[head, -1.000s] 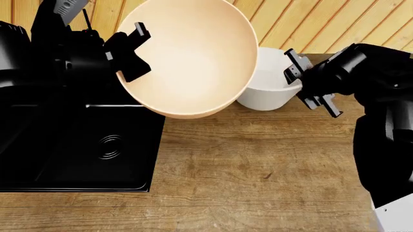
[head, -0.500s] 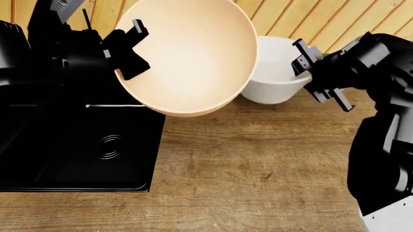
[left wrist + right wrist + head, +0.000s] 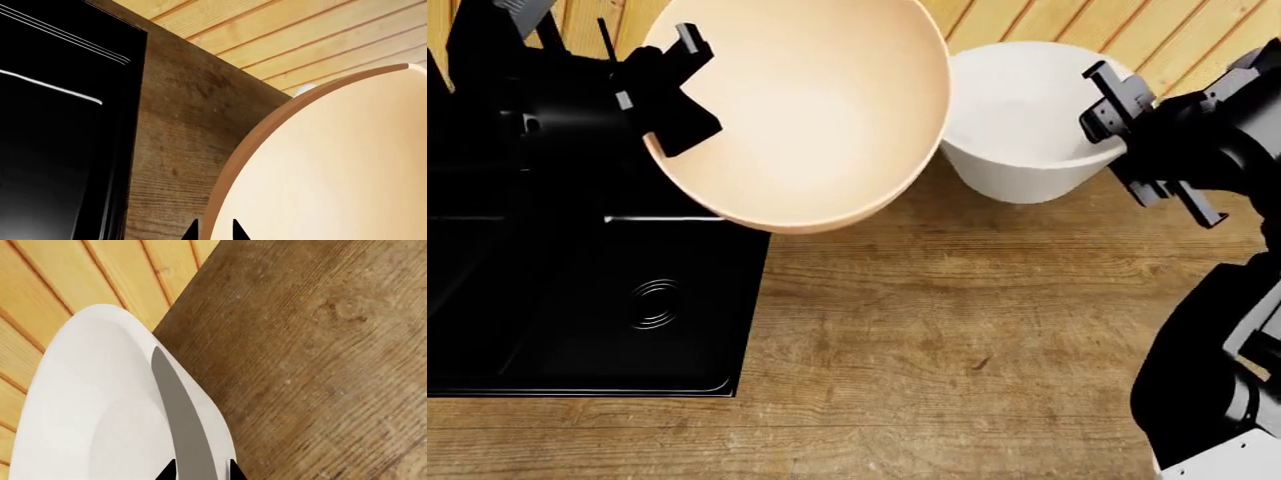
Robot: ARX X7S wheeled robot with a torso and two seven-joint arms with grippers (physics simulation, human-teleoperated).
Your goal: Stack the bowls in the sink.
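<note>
Two bowls hang above the table, beside the sink (image 3: 587,300). Left end effector (image 3: 667,85) pinches the peach-tan bowl (image 3: 807,110) rim; right end effector (image 3: 1128,130) pinches the white bowl (image 3: 1021,120) rim, likely so each can be carried over for stacking.

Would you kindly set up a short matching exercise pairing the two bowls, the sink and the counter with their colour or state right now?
Things:
1. peach-tan bowl
2. white bowl
3. sink
4. counter

States:
A. glossy black, nothing in the visible basin
B. rim clamped by the right gripper
C. brown wood grain
D. rim clamped by the left gripper, tilted

Pairs: 1-D, 2-B, 3-A, 4-C
</note>
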